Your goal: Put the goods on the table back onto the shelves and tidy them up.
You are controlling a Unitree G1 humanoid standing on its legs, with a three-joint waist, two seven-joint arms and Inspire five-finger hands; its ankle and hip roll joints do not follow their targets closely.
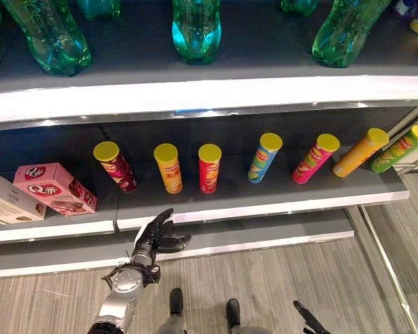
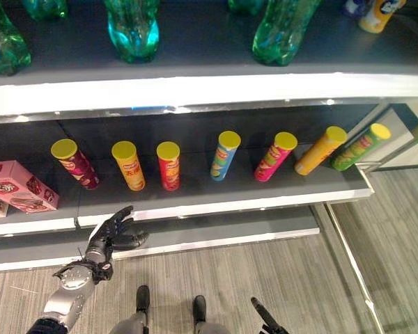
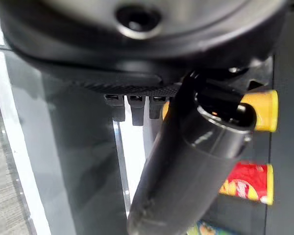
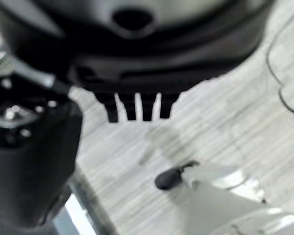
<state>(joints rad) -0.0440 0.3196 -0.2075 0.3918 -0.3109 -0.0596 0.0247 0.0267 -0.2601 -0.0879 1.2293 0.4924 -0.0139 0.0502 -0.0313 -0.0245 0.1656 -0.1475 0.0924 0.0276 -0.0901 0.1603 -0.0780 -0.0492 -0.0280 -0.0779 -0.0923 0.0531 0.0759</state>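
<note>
Cans stand in a row on the middle shelf (image 1: 265,202) in my left eye view: a maroon can (image 1: 115,166), a yellow can (image 1: 168,168), a red can (image 1: 209,168), a blue can (image 1: 265,157), a pink can (image 1: 315,158), an orange can (image 1: 360,152) and a green can (image 1: 400,148). All have yellow lids. A pink box (image 1: 54,188) lies at the shelf's left end, touching a white box (image 1: 7,200). Green bottles (image 1: 196,29) stand on the shelf above. My left hand (image 1: 157,236) hovers just before the shelf edge, below the yellow can, fingers spread, holding nothing.

My left wrist view shows its thumb (image 3: 186,166) extended and fingers straight.

My right wrist view shows my right hand (image 4: 137,105) over striped floor (image 4: 225,127), fingers straight, empty.
</note>
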